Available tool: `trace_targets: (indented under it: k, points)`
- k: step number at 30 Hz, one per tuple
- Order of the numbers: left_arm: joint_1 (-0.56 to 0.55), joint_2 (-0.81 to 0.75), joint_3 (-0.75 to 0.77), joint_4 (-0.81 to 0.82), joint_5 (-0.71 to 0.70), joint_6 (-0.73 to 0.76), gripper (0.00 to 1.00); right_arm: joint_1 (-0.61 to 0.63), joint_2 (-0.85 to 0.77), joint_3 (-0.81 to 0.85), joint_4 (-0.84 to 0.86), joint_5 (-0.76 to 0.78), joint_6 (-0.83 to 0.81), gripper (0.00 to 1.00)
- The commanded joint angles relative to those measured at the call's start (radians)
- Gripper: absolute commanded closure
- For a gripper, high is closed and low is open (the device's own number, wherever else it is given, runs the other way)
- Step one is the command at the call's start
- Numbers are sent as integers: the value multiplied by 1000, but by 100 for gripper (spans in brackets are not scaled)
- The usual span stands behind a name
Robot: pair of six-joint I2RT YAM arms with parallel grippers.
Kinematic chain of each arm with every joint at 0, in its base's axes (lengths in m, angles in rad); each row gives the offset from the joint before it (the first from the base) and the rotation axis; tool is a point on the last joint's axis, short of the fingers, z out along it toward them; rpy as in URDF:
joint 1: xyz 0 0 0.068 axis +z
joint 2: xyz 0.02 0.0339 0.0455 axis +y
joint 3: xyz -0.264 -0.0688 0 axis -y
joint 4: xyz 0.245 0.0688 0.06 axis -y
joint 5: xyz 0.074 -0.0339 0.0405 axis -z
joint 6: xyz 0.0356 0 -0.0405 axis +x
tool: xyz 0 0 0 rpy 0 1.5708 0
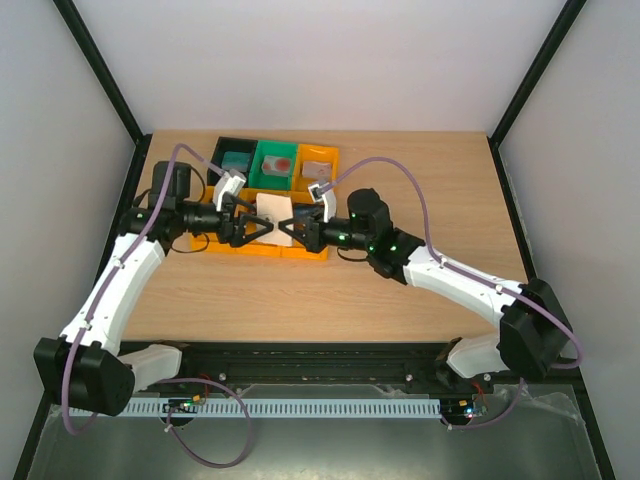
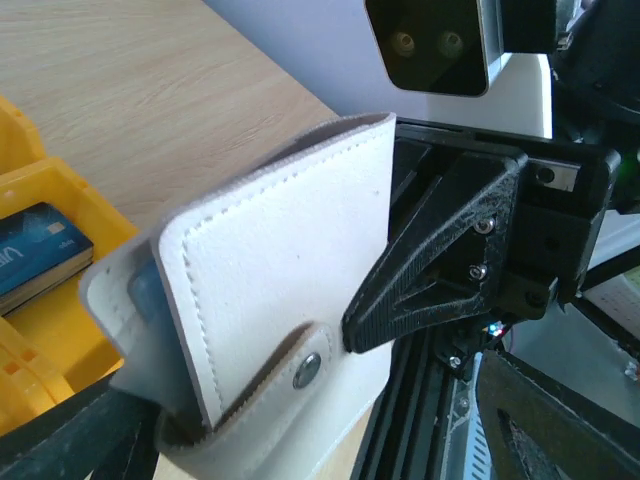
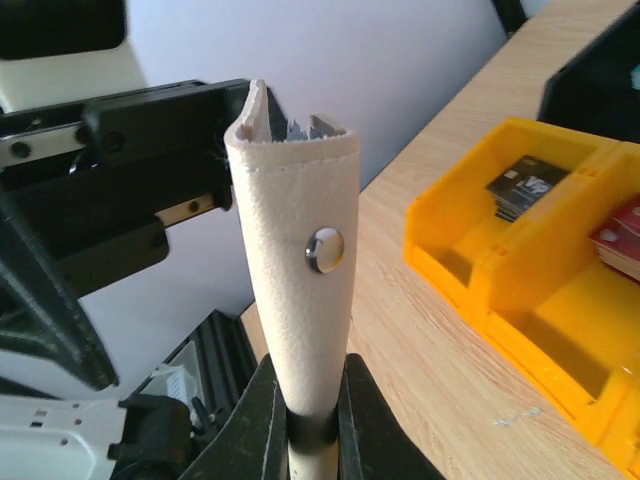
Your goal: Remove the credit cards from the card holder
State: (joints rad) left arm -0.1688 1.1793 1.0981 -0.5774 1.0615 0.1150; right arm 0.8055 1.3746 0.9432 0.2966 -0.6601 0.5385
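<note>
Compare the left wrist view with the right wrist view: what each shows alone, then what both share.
Left wrist only: the card holder's broad, stitched white face, and the right arm's wrist camera above it. Right wrist only: the holder edge-on and upright, the right hand shut on its lower end, and what look like card edges in its open top. Both: the holder, its metal snap, an orange bin holding a card, the wooden table.
</note>
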Motion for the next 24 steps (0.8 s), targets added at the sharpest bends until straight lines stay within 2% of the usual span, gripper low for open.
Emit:
trace_targets:
  k: [1, 8, 15, 24]
  points:
    - [8, -40, -21, 44, -24, -45, 14, 6, -29, 54, -113, 151, 36, 98]
    - [25, -47, -61, 126, -268, -114, 13, 5, -12, 81, -181, 236, 140, 98]
    - [18, -44, -141, 214, -250, -178, 12, 6, 73, 106, -181, 218, 169, 98]
    - [-54, -5, -165, 281, -408, -218, 9, 44, 88, 136, -208, 265, 142, 98]
